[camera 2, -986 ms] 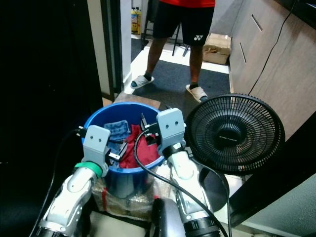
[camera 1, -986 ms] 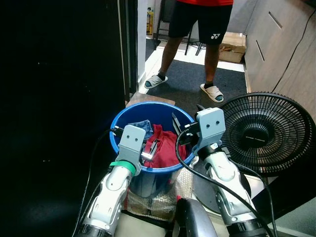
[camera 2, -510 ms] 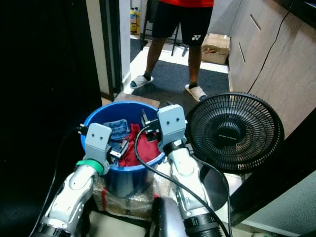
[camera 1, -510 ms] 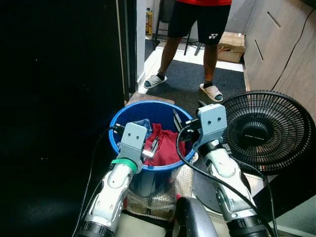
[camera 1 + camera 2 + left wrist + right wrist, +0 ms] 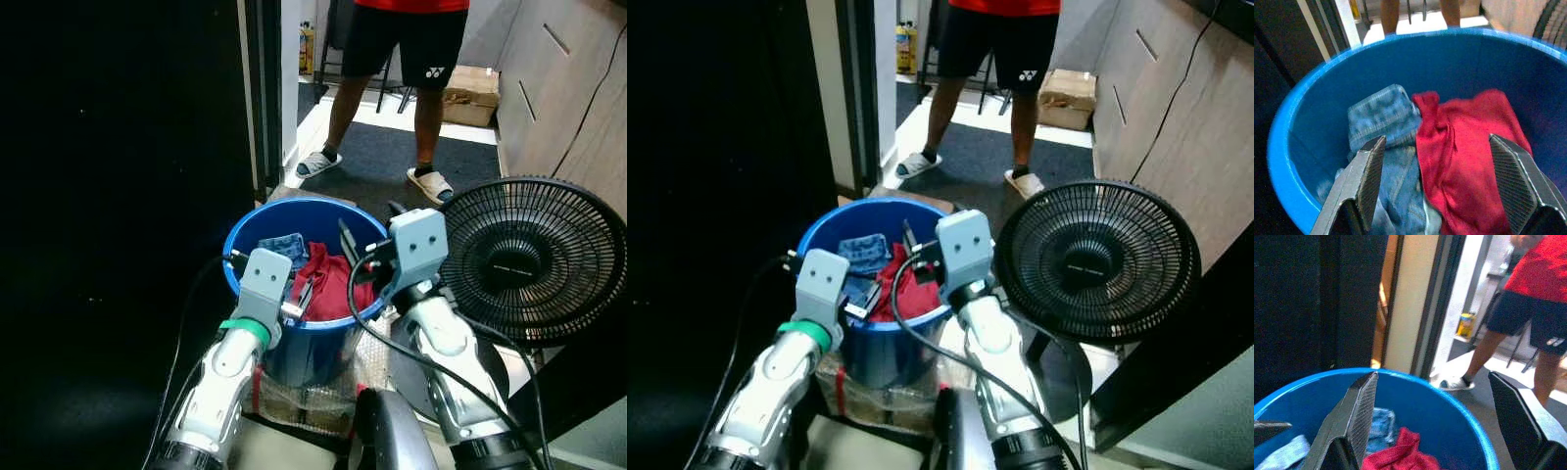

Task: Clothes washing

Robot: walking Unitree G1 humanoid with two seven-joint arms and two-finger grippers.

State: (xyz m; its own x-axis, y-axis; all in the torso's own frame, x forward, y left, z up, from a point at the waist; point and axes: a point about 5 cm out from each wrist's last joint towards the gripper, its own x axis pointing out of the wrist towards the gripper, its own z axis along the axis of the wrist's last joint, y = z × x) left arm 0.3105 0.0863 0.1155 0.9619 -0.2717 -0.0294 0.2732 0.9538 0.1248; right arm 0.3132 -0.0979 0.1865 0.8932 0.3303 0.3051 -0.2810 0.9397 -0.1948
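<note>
Jaws wide apart and holding nothing, the left gripper [image 5: 1435, 186] hangs over the near rim of a blue bucket [image 5: 240, 257], its two black fingers [image 5: 1367, 181] spread above the clothes inside. The right gripper [image 5: 1432, 421] is spread just as wide and equally empty, raised a little higher at the bucket's right rim and pointing across its mouth. Both silver arms reach forward and slightly inward from the robot's body, forearms angled up toward the bucket. Inside lie a red garment [image 5: 1469, 147] and a folded piece of blue denim [image 5: 1383, 117], touching side by side; how much more lies beneath them cannot be seen. A black fan [image 5: 534, 257] stands just right of the bucket. Beyond, a person [image 5: 411, 44] in dark shorts and slippers stands on a dark mat, cut off above the waist.
</note>
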